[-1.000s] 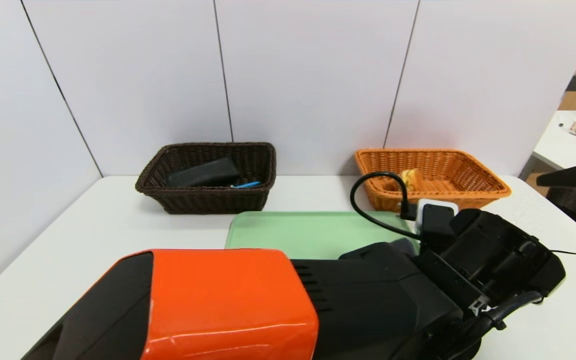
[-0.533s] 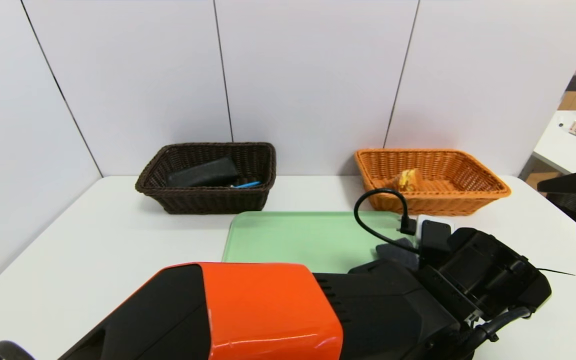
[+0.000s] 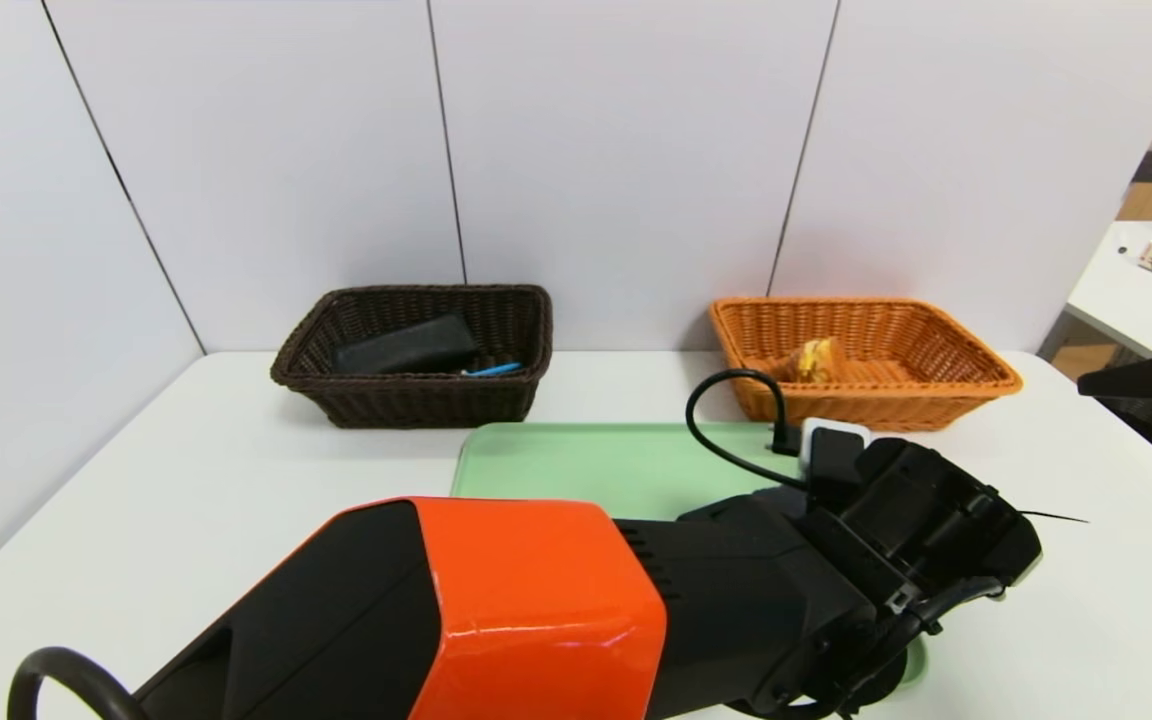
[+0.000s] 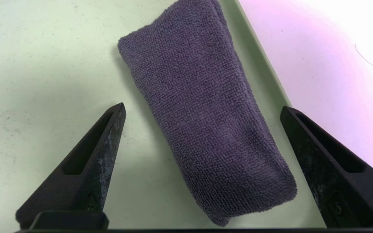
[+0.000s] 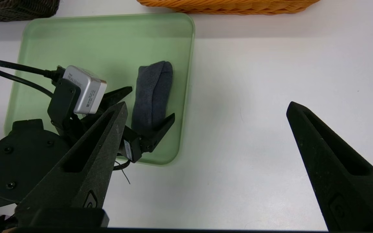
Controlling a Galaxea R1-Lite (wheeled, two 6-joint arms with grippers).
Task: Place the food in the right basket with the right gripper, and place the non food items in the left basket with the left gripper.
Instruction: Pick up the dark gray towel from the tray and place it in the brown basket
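A folded grey-purple towel (image 4: 206, 123) lies on the green tray (image 4: 44, 64), close to the tray's right rim. My left gripper (image 4: 202, 106) hangs open just above it, one finger on each side, not touching it. The right wrist view shows the same towel (image 5: 151, 94) between the left gripper's fingers (image 5: 162, 124). My right gripper (image 5: 206, 103) is open and holds nothing, over bare table to the right of the tray (image 5: 92, 38). In the head view my left arm (image 3: 836, 520) covers most of the towel.
The brown basket (image 3: 416, 400) at the back left holds a black case (image 3: 406, 345) and a blue pen (image 3: 493, 369). The orange basket (image 3: 866, 410) at the back right holds a yellow food packet (image 3: 814, 358). White table (image 5: 254, 81) lies right of the tray.
My left arm has sunk toward the tray and shifted a little to the left. The towel's edge, which showed half a second ago, is now mostly hidden under the wrist.
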